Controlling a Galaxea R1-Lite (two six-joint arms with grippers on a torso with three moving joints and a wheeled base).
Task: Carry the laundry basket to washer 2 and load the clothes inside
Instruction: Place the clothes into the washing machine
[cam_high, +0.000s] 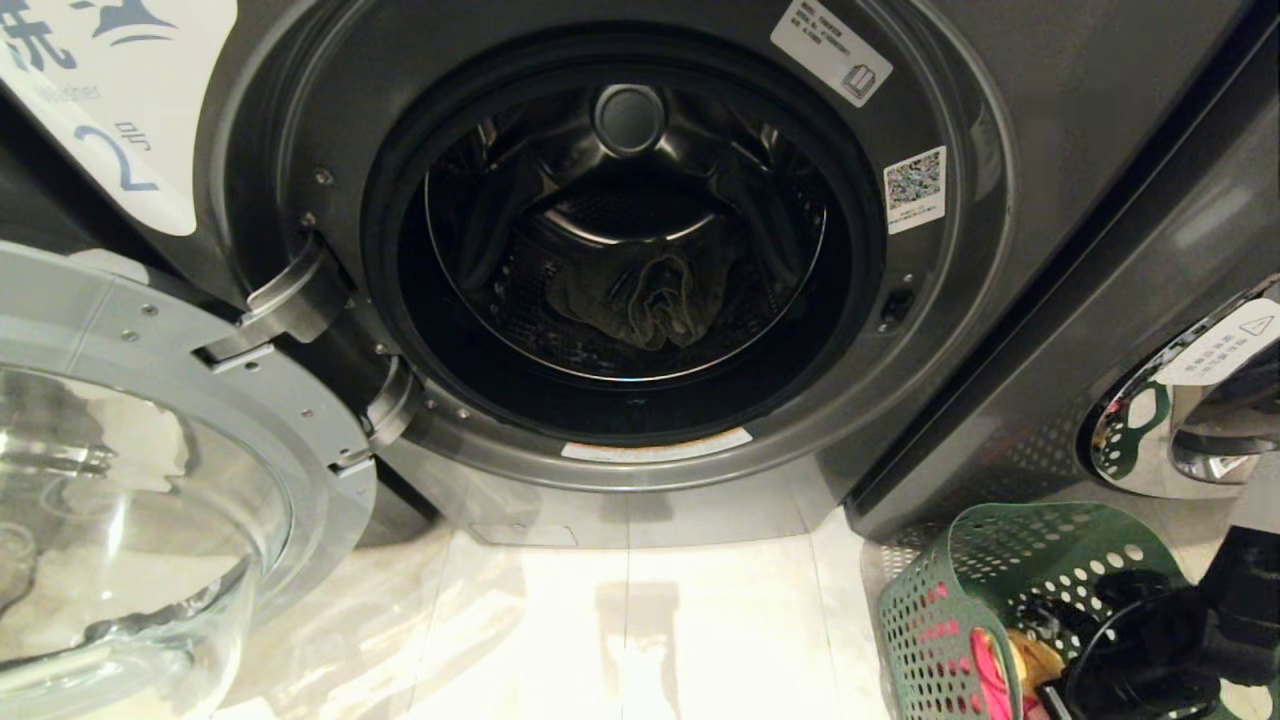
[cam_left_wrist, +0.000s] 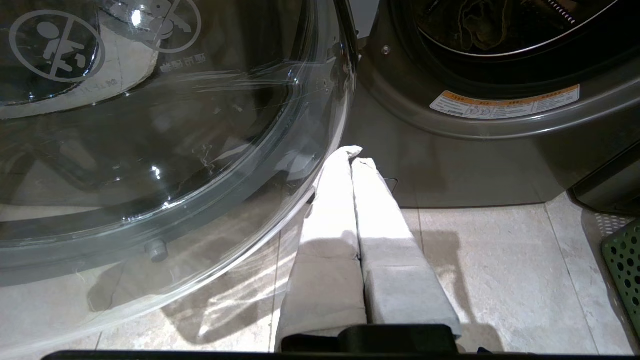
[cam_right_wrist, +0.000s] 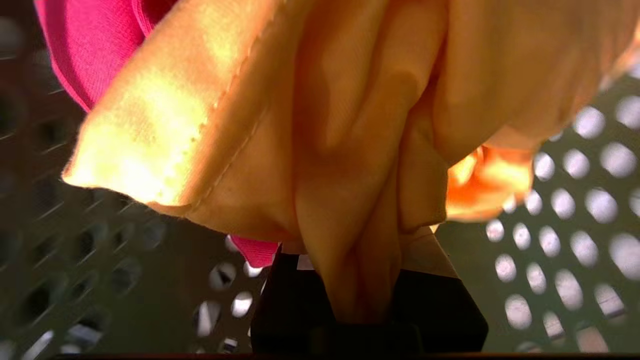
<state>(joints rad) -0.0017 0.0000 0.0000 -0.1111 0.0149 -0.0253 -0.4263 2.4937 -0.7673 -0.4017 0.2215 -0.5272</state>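
Washer 2 (cam_high: 930, 300) stands in front of me with its door (cam_high: 150, 480) swung open to the left. A grey-green garment (cam_high: 645, 300) lies in the drum. The dark green laundry basket (cam_high: 960, 590) sits on the floor at the lower right. My right gripper (cam_right_wrist: 365, 250) is down inside the basket, shut on a fold of the yellow-orange garment (cam_right_wrist: 300, 125). The red garment (cam_right_wrist: 85, 50) hangs beside it. My left gripper (cam_left_wrist: 352, 155) is shut and empty, low over the floor beside the door glass (cam_left_wrist: 150, 150).
A second dark washer with a chrome-ringed door (cam_high: 1190, 400) stands right of washer 2, just behind the basket. The open door juts out over the left floor. Pale floor tiles (cam_high: 640, 620) lie between door and basket.
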